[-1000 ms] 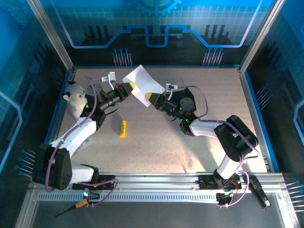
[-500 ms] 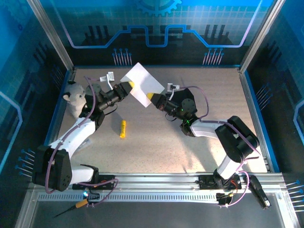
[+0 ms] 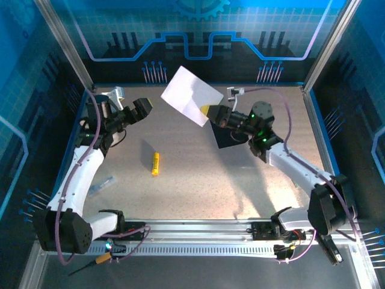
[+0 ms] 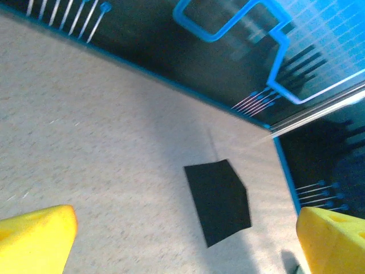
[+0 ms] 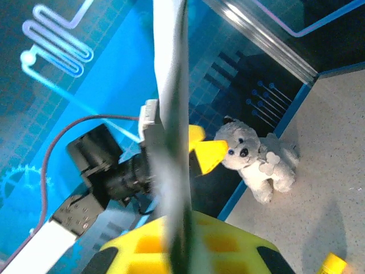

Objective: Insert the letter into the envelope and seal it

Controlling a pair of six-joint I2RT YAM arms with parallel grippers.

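1. A blue-lit enclosure with circuit-line and gear graphics on its walls surrounds a speckled beige table (image 3: 198, 180).
2. The right jaws are closed on the near right edge of the letter (image 3: 189, 96). They hold it tilted in the air over the far middle of the table.
3. The left jaws stand wide open and empty at the far left, well apart from the sheet.
4. The envelope (image 3: 224, 137) lies flat on the table, just on the near side of the right jaws. I cannot tell where its flap is.
5. The step in hand looks like bringing the letter to the envelope. To do it well, the left jaws should pin the envelope. The sheet should come in low with its leading edge square to the mouth, since an edge grip lets paper swing.
6. A yellow stick (image 3: 155, 163) and a toy bear (image 5: 256, 162) sit out of the way on the left.
7. No brand, label or writing can be read.
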